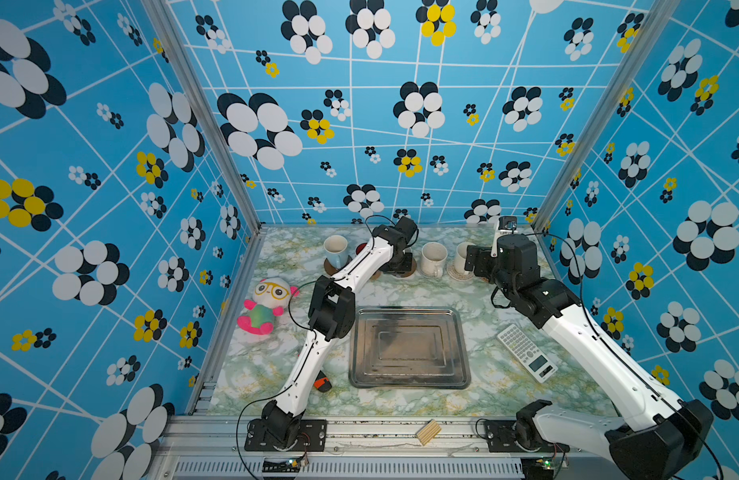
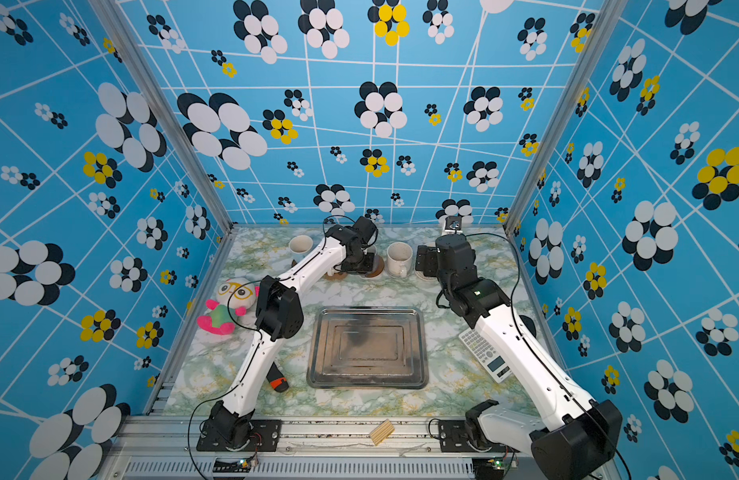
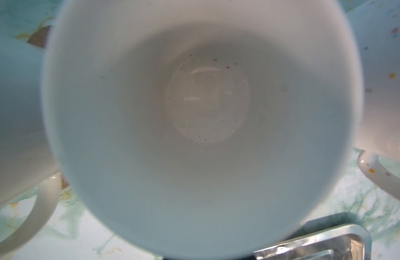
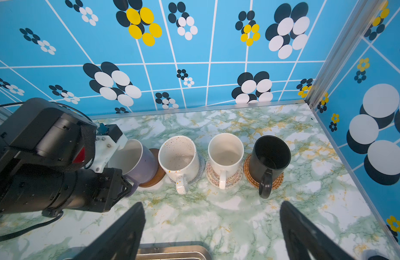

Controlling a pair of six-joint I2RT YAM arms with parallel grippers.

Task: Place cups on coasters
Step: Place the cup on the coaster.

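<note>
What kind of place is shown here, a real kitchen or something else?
Probably a robot test booth: left arm and right arm bolted to an aluminium rail, patterned wall panels enclosing the table, stray plush toy.

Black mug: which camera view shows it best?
The right wrist view: the black mug stands there whole and upright, handle visible, on a round rattan coaster. In both top views the right arm hides it. The left wrist view is filled by a pale mug and does not show it.
</note>
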